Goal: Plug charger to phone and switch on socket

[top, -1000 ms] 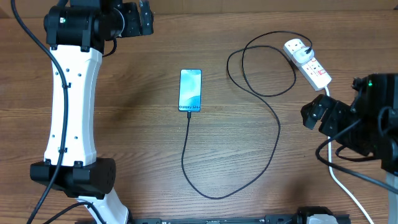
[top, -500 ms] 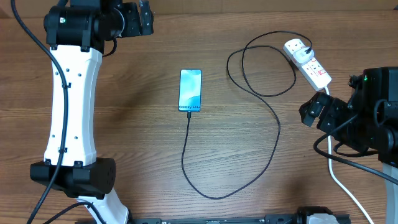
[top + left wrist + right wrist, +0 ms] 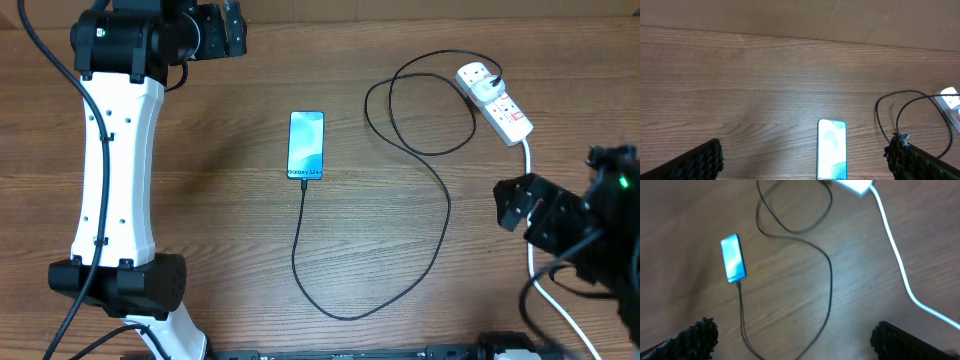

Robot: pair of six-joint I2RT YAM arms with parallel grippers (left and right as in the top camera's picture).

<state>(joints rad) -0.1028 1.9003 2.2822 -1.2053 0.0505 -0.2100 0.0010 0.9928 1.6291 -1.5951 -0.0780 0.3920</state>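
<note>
The wooden desk (image 3: 230, 230) fills the overhead view and carries everything.

The left arm (image 3: 115, 160), white with black joints, runs up the left side. Its left gripper (image 3: 804, 150) sits near the far edge, well apart from all 3 task things. In the left wrist view its 2 fingers (image 3: 700, 162) stand spread wide with nothing between them but bare wood and the near end of the phone below.

The right arm (image 3: 585, 225), mostly black, is at the right edge. Its right gripper (image 3: 792, 330) is also spread wide and holds nothing. It hangs near the thick white cord (image 3: 540, 290), not touching the socket.

The charger (image 3: 445, 210) is a thin black cable that loops once near the socket, then sweeps down in a wide curve and back up to the phone.

The socket (image 3: 505, 112) lies slanted at the far right, with the charger's white wall plug (image 3: 478, 80) seated at its far end. Its red switches are too small to read.

The phone (image 3: 306, 145) lies flat near the middle of the desk, screen lit blue, white strip at its near end.

The charger's plug tip (image 3: 303, 183) meets that near end; whether it is fully seated cannot be told.
</note>
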